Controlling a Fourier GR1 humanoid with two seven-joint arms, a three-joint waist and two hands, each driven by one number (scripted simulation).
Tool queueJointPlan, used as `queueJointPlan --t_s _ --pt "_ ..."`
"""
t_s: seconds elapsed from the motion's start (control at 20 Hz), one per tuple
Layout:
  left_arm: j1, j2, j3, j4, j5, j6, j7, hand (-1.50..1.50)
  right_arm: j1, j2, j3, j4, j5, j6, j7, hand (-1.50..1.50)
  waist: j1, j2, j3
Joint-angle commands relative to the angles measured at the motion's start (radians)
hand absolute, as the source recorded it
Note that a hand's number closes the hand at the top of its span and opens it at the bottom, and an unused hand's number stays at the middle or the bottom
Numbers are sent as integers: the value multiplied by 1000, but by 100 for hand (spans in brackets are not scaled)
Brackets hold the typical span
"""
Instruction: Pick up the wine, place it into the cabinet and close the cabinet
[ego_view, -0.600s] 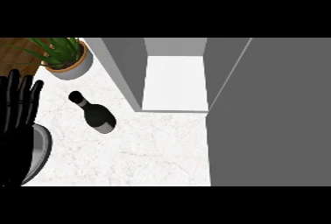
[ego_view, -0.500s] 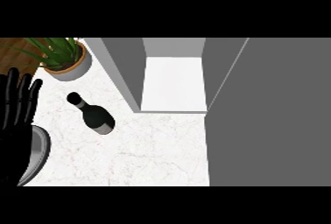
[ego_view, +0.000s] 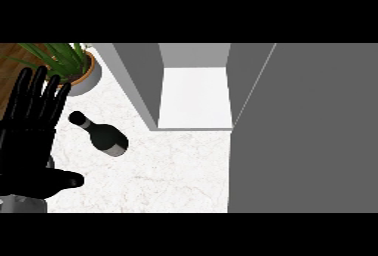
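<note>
Left hand (ego_view: 33, 130) up at the left edge, flat and open, fingers straight, thumb poking out low toward the right, nothing held. Wine (ego_view: 100, 133) just to the right of that hand, near the fingers but not touching. Bottle seen from above, leaning across the view: cap end up and to the left, closest to the fingertips, fat end down and to the right, farther from the palm. So a long line running from the fingers out and away to the right. Only this hand in view, so clearly the nearer one; no right hand showing at all. Likely next: a short slide of the hand to the right, then a curl round the bottle's wide part. Wine on the white bench (ego_view: 170, 175), not yet lifted. Cabinet (ego_view: 193, 97) farther right of the hand, past the bottle, door (ego_view: 306, 130) wide open, white shelf bare. Potted plant (ego_view: 70, 65) just above the fingertips, close enough to bump.
</note>
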Motion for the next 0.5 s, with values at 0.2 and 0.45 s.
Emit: queueJointPlan --t_s 0.2,0.45 --pt "-102 62 76 -155 151 133 293 -150 164 -44 22 -291 -130 17 209 -150 0 -3 0" --pt "-78 86 81 -262 167 207 412 -150 182 -44 9 -408 -171 -14 278 -150 -4 -5 0"
